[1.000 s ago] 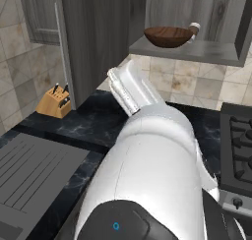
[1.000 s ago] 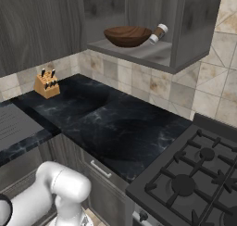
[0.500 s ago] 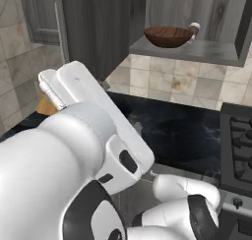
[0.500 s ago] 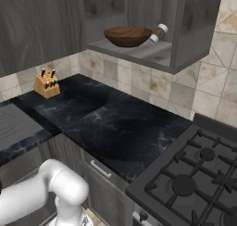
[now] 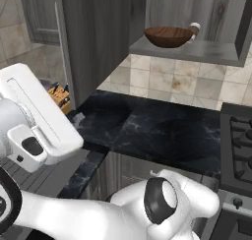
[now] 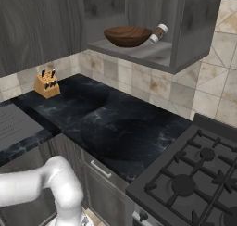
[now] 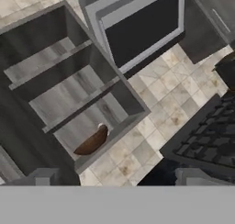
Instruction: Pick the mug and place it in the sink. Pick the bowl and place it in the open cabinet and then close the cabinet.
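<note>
Resting upright, rim up: bowl [image 5: 168, 37] on cabinet [image 5: 197, 51] bottom shelf | door open | jaws spread, empty

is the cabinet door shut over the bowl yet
No, the bowl sits in plain sight on the bottom shelf of the cabinet, whose front stands open.

So there's a black marble desk [image 6: 115, 123] running under a beige tiled wall [image 6: 152, 88], with a wooden knife block [image 6: 46, 84] parked back against the tiles, dark handles sticking up. Gas stove [image 6: 194, 178] with black grates sits right beside the desk. A little bottle with a white cap [image 6: 158, 33] leans against the bowl up on the shelf. Drawer with a silver handle [image 6: 101, 169] below the desk edge
</note>
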